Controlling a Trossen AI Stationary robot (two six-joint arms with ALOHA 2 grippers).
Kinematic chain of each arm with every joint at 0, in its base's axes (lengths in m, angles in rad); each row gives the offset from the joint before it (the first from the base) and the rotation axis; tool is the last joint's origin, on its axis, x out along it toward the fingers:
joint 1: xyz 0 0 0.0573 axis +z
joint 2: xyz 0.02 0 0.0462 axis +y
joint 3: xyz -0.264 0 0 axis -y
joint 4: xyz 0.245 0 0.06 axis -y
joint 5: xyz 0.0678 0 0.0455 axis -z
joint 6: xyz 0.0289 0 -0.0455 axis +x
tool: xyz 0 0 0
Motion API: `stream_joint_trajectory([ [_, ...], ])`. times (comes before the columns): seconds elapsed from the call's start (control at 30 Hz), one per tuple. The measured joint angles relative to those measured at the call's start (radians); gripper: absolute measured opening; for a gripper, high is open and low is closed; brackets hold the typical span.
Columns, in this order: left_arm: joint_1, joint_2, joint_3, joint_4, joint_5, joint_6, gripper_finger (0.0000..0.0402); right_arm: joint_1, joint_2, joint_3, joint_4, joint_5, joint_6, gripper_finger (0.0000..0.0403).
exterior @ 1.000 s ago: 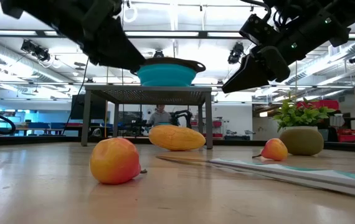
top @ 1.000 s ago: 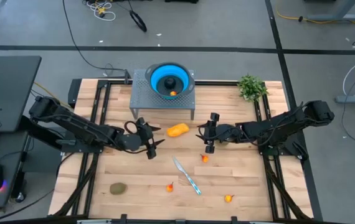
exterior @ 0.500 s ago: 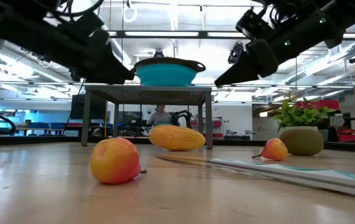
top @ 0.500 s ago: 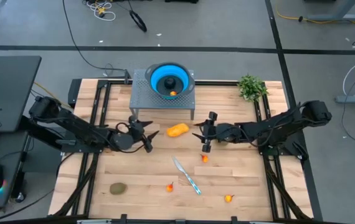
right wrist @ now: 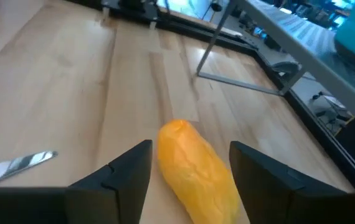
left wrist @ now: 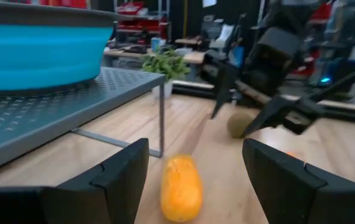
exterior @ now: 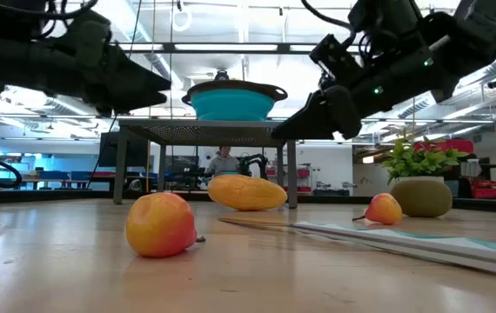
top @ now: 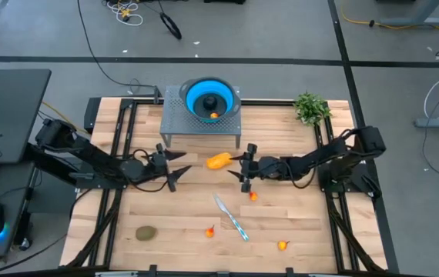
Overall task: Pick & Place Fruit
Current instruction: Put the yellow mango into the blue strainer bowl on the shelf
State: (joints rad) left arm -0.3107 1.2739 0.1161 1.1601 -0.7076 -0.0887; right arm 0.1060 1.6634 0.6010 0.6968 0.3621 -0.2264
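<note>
The oblong yellow-orange fruit lies on its side on the table in front of the metal stand, also in the low view. My right gripper hangs open just right of it and above it, and the fruit shows between its fingers. My left gripper is open to the fruit's left, facing it. One brownish-green oval rests near the front left, another under the right arm. The dark ball and an orange piece sit in the blue bowl. Tiny orange-red pieces lie scattered.
The blue bowl stands on a perforated metal stand at the far middle. A knife with a teal handle lies toward the near edge, with orange-red pieces beside it. A leafy plant sits far right.
My right gripper has moved toward the table's left and down, closing in on the yellow-orange fruit, and stayed open. My left gripper has drawn back toward the table's left and slightly toward the far edge, turning as it went. The fruits have not moved.
</note>
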Motion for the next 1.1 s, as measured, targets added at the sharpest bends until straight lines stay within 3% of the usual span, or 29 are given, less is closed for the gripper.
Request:
stream_joint_trajectory([
  [0.5,0.0,0.002,-0.049,0.055,0.013,-0.043,0.0267,-0.089,0.164,0.102,0.039,-0.106,0.011,0.0278],
  [0.97,0.0,0.002,-0.049,0.031,0.013,-0.064,0.0267,-0.139,0.201,0.111,0.001,-0.163,0.027,0.0323],
  [1.1,0.0,0.002,-0.049,0.031,0.013,-0.064,0.0267,-0.154,0.201,0.111,0.004,-0.223,0.055,0.0325],
])
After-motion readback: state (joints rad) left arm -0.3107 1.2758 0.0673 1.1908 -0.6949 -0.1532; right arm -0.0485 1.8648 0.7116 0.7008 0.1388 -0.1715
